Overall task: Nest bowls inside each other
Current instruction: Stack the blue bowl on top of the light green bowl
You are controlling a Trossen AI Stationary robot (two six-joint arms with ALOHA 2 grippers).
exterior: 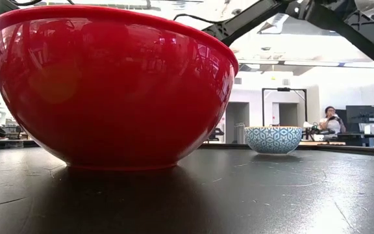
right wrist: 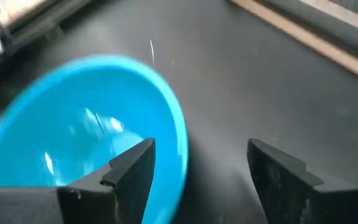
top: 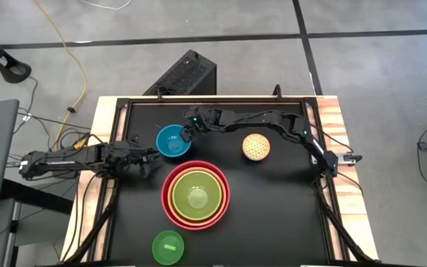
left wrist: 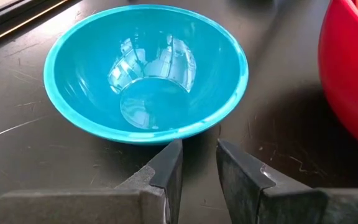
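Right pincer (top: 191,132) stands open at the blue bowl's (top: 173,141) 2 o'clock rim, probably to grip it; left pincer (top: 148,158), nearly closed and empty, waits at 8 o'clock.

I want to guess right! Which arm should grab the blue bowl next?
Probably the right. Its open right gripper already straddles the blue bowl rim, one finger inside. The left gripper sits just short of it, fingers nearly closed.
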